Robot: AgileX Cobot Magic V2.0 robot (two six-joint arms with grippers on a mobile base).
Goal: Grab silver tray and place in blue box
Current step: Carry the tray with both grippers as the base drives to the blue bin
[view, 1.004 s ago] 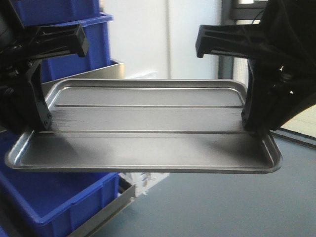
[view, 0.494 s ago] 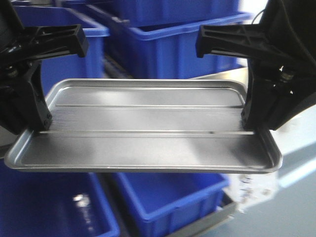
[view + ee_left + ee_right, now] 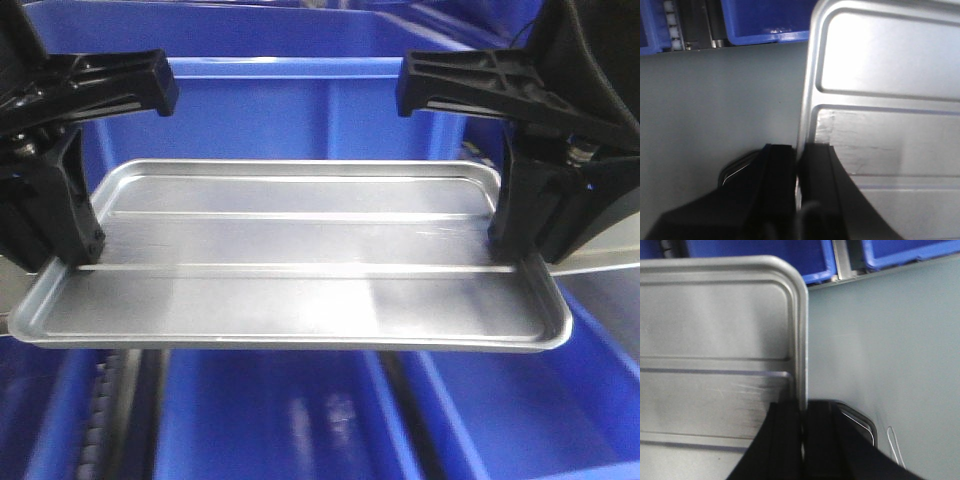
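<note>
The silver tray (image 3: 300,250) hangs level in the air in the front view, held by both short ends. My left gripper (image 3: 75,255) is shut on its left rim and my right gripper (image 3: 510,250) on its right rim. The left wrist view shows the black fingers (image 3: 777,165) of the left gripper (image 3: 799,150) pinching the tray (image 3: 880,100) edge. In the right wrist view the right gripper (image 3: 802,407) clamps the tray (image 3: 715,340) rim the same way. A blue box (image 3: 300,100) stands behind the tray, and more blue box walls (image 3: 280,420) show beneath it.
Grey floor (image 3: 715,110) lies under the tray's ends in both wrist views. Blue boxes (image 3: 805,260) line the far edge, with a roller rail (image 3: 672,25) between them. A metal shelf edge (image 3: 600,260) shows at the right.
The background has slid right: floor and wall have given way to blue boxes that fill the front view. The tray and both grippers keep the same place in the picture.
</note>
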